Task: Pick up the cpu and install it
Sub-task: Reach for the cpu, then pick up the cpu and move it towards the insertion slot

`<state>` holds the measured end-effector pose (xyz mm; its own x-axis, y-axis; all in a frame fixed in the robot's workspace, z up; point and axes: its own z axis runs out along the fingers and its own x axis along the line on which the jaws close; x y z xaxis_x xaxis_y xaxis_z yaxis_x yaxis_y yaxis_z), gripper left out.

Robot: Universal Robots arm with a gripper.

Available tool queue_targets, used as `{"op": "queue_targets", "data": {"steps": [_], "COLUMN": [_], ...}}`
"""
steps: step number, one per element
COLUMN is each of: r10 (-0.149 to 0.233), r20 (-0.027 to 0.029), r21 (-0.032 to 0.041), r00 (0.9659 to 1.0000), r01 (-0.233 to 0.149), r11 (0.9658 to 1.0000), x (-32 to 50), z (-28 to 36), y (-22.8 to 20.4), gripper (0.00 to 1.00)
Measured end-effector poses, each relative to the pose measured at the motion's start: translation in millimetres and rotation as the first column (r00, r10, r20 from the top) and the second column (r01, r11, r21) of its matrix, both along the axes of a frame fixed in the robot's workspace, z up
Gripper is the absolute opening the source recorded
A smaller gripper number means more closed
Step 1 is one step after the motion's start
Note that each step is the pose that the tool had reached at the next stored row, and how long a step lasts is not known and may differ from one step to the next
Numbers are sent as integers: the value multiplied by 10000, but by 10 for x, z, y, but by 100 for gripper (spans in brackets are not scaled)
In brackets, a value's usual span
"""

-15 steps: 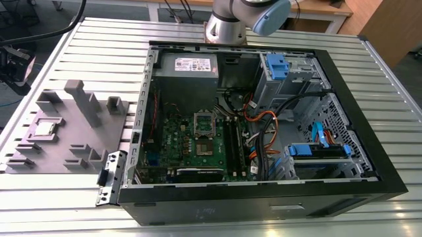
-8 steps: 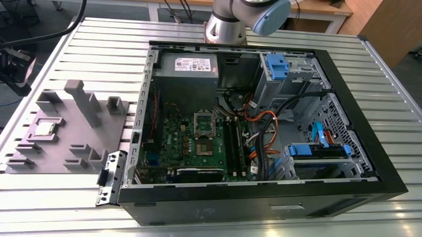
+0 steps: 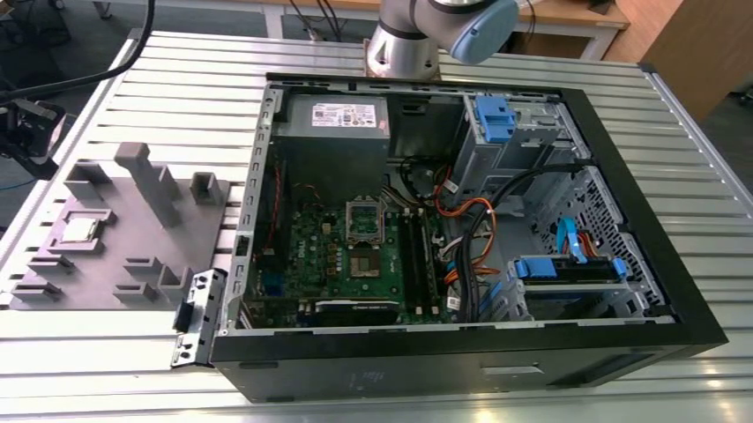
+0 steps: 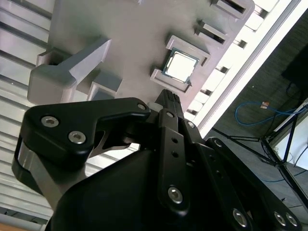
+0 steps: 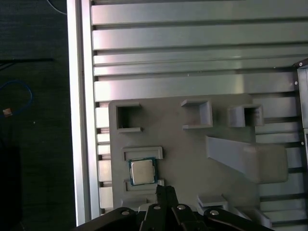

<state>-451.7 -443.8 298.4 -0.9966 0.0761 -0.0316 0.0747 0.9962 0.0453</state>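
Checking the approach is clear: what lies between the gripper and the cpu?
In the first wrist view, just the grey holder's low ridge separates the gripper from the cpu.

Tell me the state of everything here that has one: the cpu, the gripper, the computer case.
cpu: lying flat in its nest on the grey tray, not gripped.
gripper: shut, empty, near the cpu but apart from it.
computer case: on its side, side panel off, inside exposed.
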Motion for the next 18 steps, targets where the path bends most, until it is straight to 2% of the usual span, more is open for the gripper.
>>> {"op": "queue_targets", "data": {"steps": [18], "r10": [-1], "r20": [-3], "r21": [0], "r00": [10000], "r01": [1], "r11": [10000], "x": [-1], "z": [-35], "y": [1], "gripper": [11]}}
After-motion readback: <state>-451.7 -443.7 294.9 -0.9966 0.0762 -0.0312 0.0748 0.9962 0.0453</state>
